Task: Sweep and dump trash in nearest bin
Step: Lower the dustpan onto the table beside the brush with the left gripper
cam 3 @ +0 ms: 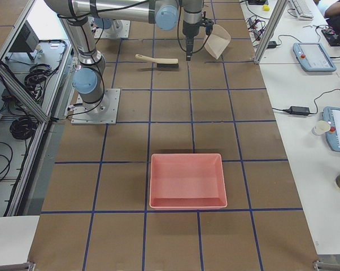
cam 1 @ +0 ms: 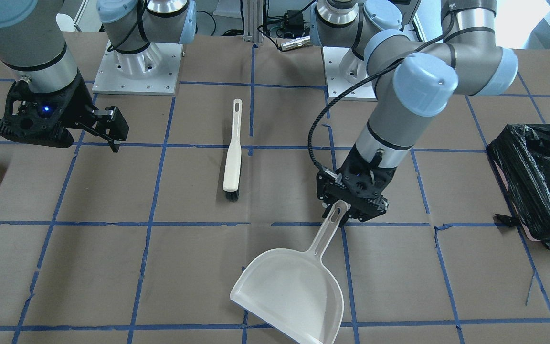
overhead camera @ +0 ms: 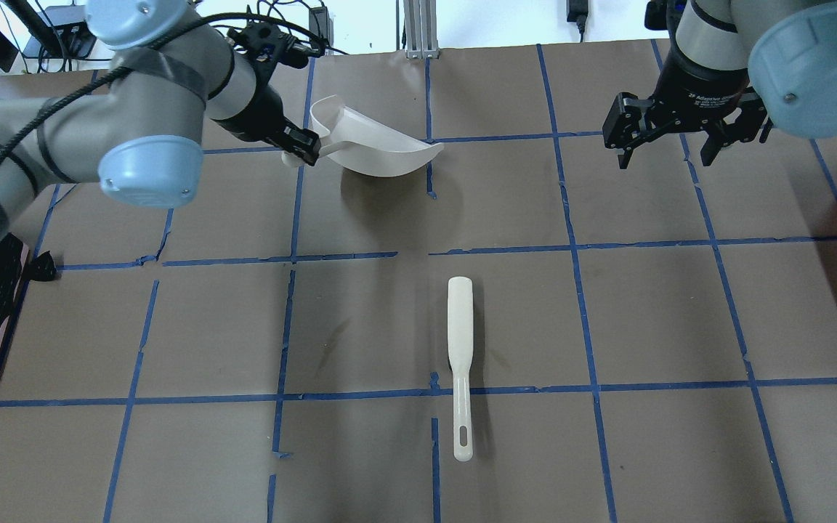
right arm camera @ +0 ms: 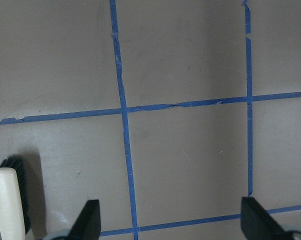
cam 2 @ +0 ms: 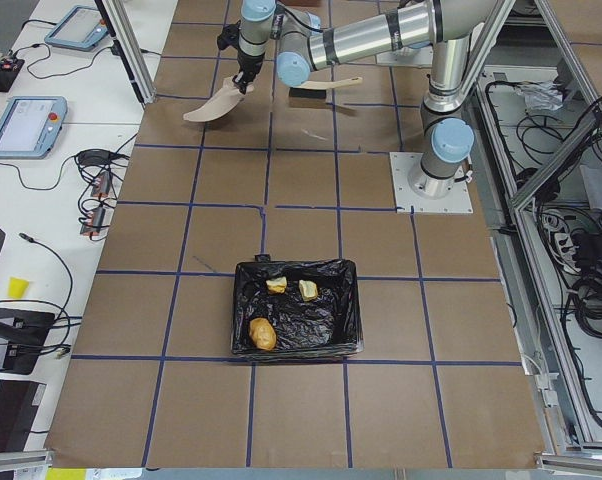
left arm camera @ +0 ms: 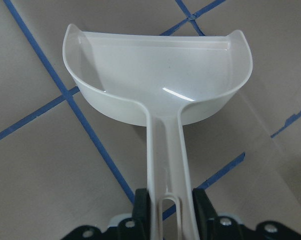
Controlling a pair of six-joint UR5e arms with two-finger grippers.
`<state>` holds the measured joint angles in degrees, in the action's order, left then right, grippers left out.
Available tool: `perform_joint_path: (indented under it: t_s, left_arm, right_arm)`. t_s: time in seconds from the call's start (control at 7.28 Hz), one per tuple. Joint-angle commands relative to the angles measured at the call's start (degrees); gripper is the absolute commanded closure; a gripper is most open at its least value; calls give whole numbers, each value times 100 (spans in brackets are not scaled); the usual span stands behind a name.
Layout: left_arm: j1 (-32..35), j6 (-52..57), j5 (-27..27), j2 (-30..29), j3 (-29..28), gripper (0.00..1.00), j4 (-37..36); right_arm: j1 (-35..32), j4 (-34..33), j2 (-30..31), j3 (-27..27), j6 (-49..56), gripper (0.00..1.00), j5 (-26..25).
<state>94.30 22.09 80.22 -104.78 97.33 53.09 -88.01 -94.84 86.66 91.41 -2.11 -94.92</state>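
The left hand (cam 1: 344, 212) pinches the dustpan (cam 1: 289, 291) handle, pan tilted above the bench (overhead camera: 360, 327); the right hand (overhead camera: 663, 156) hangs spread, pointing down.

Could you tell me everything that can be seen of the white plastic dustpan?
The white plastic dustpan is a smooth, slightly see-through scoop with a curved raised back wall, an open front lip and a long flat handle with an oval slot near its end. It is empty. The left claw is shut on the handle end and holds it tilted, apparently lifted off the brown table with blue tape lines, where its shadow falls. Nothing else touches it.
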Motion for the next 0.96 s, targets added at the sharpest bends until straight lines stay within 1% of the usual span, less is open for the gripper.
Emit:
perform_joint_path:
  t_s: [0.0, 0.14, 0.27, 0.55, 0.82]
  left_arm:
    - [674, -1359, 265, -357, -3, 97, -596]
    - [929, -2017, 736, -437, -4, 97, -746]
    - [1184, -2424, 811, -472, -30, 97, -826]
    - [1493, -2795, 1047, -473, -21, 97, -870]
    - [1565, -3008, 1049, -508, 49, 97, -967]
  right_arm:
    - [4, 9, 0, 0, -9, 0, 0]
    - [4, 9, 0, 0, 0, 0, 0]
    - [4, 9, 0, 9, -9, 0, 0]
    - [4, 18, 0, 9, -9, 0, 0]
    - [-5, 18, 0, 9, -9, 0, 0]
